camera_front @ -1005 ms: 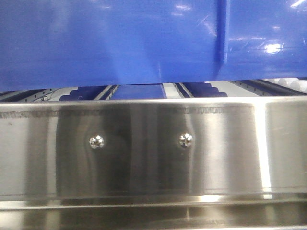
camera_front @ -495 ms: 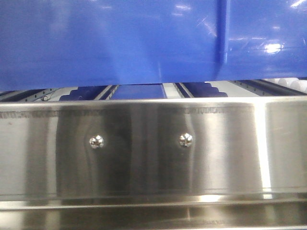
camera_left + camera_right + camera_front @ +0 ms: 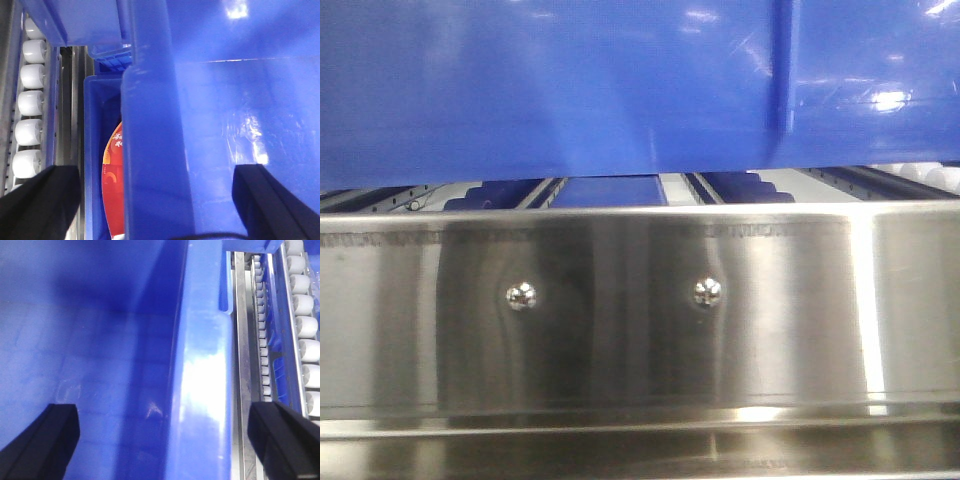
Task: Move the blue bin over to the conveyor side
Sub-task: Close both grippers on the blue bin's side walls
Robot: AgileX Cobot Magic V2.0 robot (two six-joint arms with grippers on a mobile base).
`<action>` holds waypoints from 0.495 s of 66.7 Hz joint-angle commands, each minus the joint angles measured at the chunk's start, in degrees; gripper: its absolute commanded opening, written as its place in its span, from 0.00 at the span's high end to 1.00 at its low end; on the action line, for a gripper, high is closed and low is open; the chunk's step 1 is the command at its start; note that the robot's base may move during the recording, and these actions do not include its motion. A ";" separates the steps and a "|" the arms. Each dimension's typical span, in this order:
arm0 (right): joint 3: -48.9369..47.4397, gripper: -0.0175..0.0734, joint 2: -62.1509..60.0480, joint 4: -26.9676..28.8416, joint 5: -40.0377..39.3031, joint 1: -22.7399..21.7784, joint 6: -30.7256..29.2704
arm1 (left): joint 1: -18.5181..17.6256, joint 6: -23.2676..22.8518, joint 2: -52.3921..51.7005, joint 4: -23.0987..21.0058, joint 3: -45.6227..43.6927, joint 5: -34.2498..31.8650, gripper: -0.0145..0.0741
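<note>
left hand (image 3: 150, 172) and right hand (image 3: 162, 410) each gape wide astride a wall of the blue bin (image 3: 620, 80), gripping nothing, beyond the near steel rail (image 3: 640, 330).

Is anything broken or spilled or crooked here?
Nothing looks broken or spilled. The blue bin shows no cracks and the steel rail is clean. One small thing: in the front view the bin's bottom edge sits a bit lower on the picture's left, maybe just the camera angle.

Shiny steel rail (image 3: 640, 320) fronts rows of white rollers (image 3: 27, 102).
</note>
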 commanded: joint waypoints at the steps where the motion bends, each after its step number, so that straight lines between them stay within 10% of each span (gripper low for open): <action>1: -0.43 0.22 -0.25 -0.95 -0.67 -0.07 0.16 | 0.06 0.14 -0.72 -0.05 -0.41 -0.44 0.27; 10: -0.43 0.47 -0.35 -0.95 -0.67 -0.07 0.16 | 0.06 0.14 -0.72 0.40 -0.41 -0.44 0.33; 19: -0.43 0.91 -0.47 -0.95 -0.67 -0.07 0.16 | 0.06 0.14 -0.72 0.81 -0.41 -0.44 0.68; 24: -0.43 0.89 -0.47 -0.95 -0.67 -0.07 0.16 | 0.06 0.14 -0.72 0.81 -0.41 -0.44 0.90; 33: -0.43 0.89 -0.57 -0.95 -0.67 -0.07 0.16 | -0.03 0.14 -0.74 0.96 -0.41 -0.44 0.83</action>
